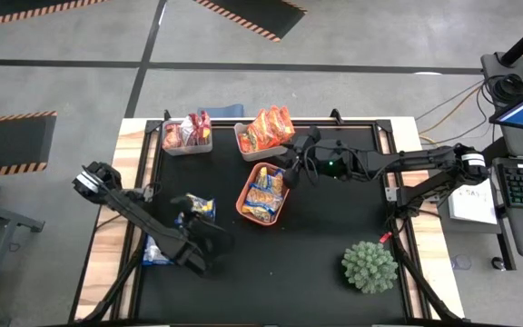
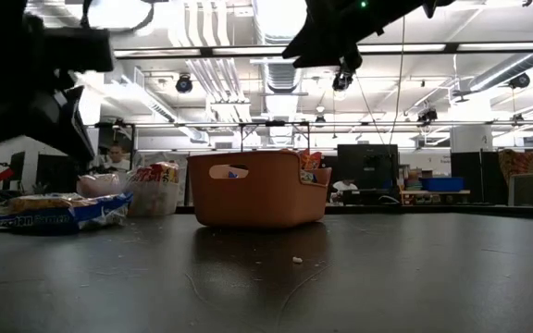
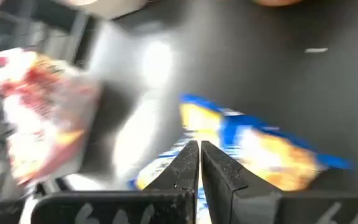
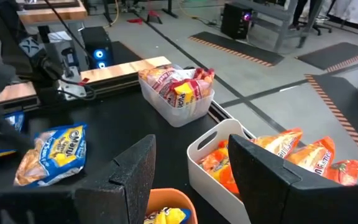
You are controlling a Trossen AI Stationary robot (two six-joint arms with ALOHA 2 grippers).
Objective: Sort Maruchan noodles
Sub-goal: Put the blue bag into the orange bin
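A blue-and-yellow Maruchan packet (image 1: 201, 207) lies flat on the black mat, seen also in the left wrist view (image 3: 260, 146) and the right wrist view (image 4: 53, 152). My left gripper (image 1: 189, 222) (image 3: 199, 155) is shut, its tips over that packet's edge with nothing between them. Another blue packet (image 1: 157, 254) (image 2: 49, 211) lies at the mat's left edge. My right gripper (image 1: 289, 173) (image 4: 197, 186) is open and empty, hanging over the orange tray (image 1: 246, 202) (image 2: 257, 190), which holds blue-and-yellow packets. Two pale bins (image 1: 187, 145) (image 1: 243, 143) hold orange-red packets. My left gripper points its shut fingertips (image 3: 191, 152) at the blue-and-yellow packet's edge (image 3: 194, 118). The view is blurred, and I cannot tell whether they touch it.
A spiky green plant ball (image 1: 369, 265) sits at the mat's near right. The mat's middle and near part (image 1: 280, 263) is bare. Wooden table edges (image 1: 107, 227) flank the mat. A person shows in the room far behind the table (image 2: 114, 157).
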